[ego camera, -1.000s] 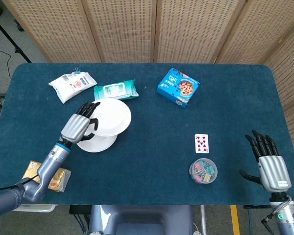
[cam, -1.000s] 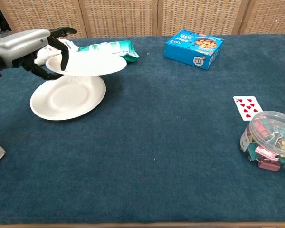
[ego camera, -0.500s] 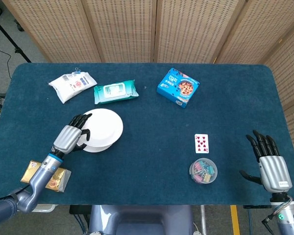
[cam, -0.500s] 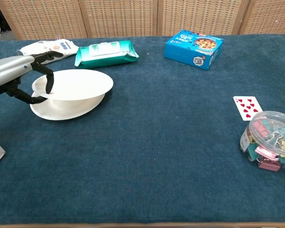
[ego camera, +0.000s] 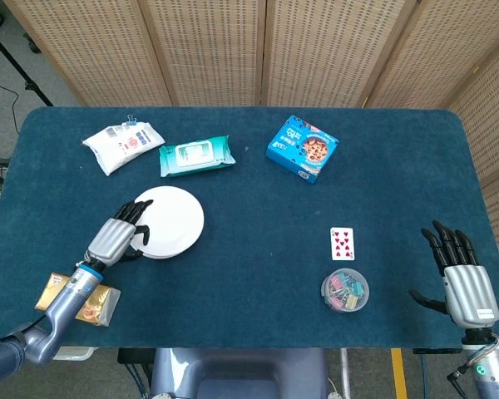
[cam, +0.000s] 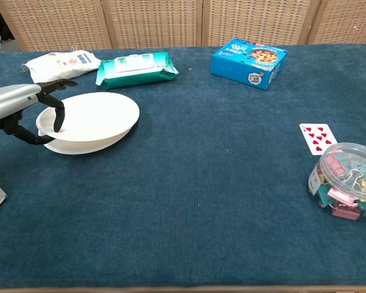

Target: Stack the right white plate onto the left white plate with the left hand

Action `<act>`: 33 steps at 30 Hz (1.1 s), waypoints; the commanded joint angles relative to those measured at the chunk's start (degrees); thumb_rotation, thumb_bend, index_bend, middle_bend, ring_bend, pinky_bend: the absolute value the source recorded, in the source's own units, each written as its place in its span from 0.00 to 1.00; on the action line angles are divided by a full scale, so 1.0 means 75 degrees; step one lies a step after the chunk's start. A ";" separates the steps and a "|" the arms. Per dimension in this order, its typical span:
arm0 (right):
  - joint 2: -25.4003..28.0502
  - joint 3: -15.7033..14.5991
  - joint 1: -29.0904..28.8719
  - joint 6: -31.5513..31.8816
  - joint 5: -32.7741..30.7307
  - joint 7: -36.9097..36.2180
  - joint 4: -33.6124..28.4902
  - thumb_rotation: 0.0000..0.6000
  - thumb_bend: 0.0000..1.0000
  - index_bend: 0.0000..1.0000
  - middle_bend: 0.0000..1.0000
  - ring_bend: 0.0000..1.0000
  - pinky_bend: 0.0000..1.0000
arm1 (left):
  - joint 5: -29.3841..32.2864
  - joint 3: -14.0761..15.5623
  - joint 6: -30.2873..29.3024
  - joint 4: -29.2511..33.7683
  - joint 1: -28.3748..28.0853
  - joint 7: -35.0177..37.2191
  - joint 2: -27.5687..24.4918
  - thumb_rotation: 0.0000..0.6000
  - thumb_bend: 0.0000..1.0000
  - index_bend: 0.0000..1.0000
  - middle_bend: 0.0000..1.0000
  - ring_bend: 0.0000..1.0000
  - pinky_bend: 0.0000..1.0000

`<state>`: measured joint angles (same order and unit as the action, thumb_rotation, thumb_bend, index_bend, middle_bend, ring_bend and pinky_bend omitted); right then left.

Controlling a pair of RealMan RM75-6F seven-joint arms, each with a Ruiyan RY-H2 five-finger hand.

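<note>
My left hand [ego camera: 115,240] [cam: 23,108] pinches the left rim of a white plate [ego camera: 173,219] [cam: 93,114], with fingers over the rim and the thumb beneath. That plate lies almost level over the second white plate [cam: 79,147], whose front rim peeks out below it. In the head view the lower plate is nearly all covered. Whether the two plates touch all round I cannot tell. My right hand [ego camera: 463,279] hovers by the table's front right edge, fingers spread and holding nothing.
A green wipes pack [ego camera: 196,155] [cam: 136,68] and a white bag [ego camera: 122,147] [cam: 58,61] lie behind the plates. A blue cookie box [ego camera: 302,148], a playing card [ego camera: 341,243] and a clip tub [ego camera: 344,290] lie to the right. A gold packet [ego camera: 79,301] sits under my left forearm.
My left hand has carried the upper plate down and to the left, from raised and offset to lying over the lower plate. The right hand has barely moved.
</note>
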<state>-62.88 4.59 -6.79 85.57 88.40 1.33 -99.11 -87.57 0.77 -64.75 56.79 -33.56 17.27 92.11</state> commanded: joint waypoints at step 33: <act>0.0055 -0.0008 0.0038 0.0003 -0.0032 0.0057 -0.0129 1.00 0.00 0.05 0.00 0.00 0.00 | -0.0215 0.0151 0.0374 0.2056 0.0043 -0.0048 -0.1882 1.00 0.01 0.00 0.00 0.00 0.00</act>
<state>-62.47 4.53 -6.51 85.60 88.16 1.75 -100.07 -88.81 1.34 -63.34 69.30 -33.23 18.46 80.62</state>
